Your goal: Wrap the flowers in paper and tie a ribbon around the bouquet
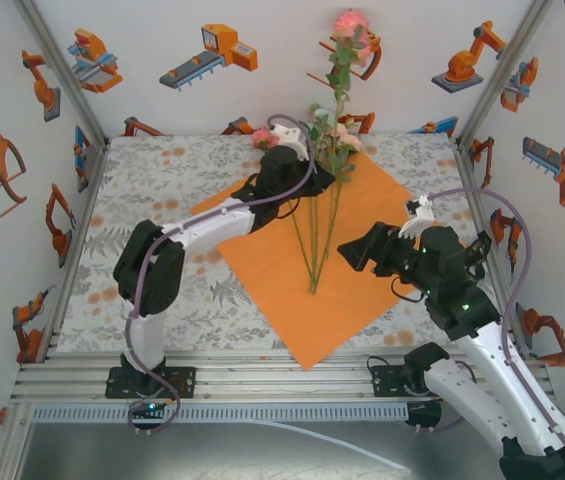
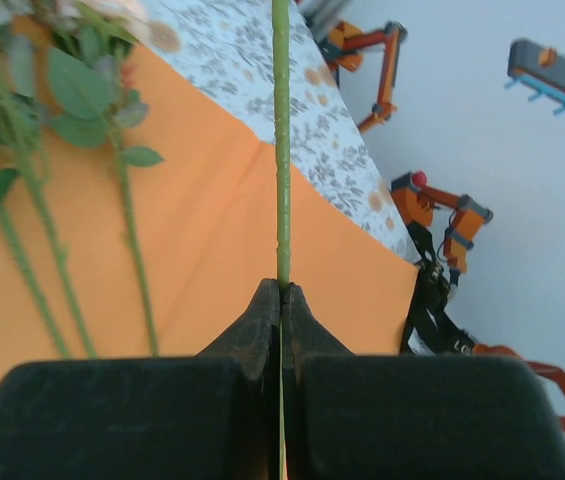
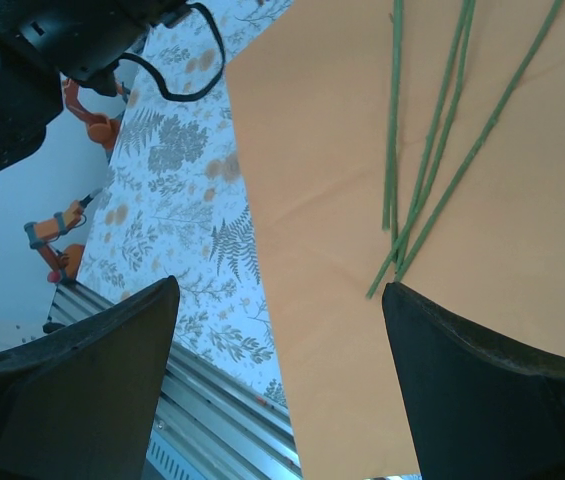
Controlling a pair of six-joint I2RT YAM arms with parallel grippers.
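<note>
Flower stem (image 2: pixel 281 150) thin, light, bendy; left tool (image 2: pixel 282 288) clamped shut on it, best held low, gently. Right tool (image 3: pixel 280 292) open above paper (image 3: pixel 312 200): flimsy, creases easily.

The top camera sits high up behind the left arm (image 1: pixel 192 235) and the right arm (image 1: pixel 477 335). It looks down on the whole table (image 1: pixel 152 190) from far off. The left wrist camera rides on the left arm. It looks along its own fingers (image 2: pixel 247 335), low and very close, toward a side wall (image 2: pixel 522 200). The right wrist camera looks down past its own fingers (image 3: pixel 72 400), close up too. All three see the orange paper (image 1: pixel 282 290) and the flower stems (image 1: pixel 314 250).
</note>
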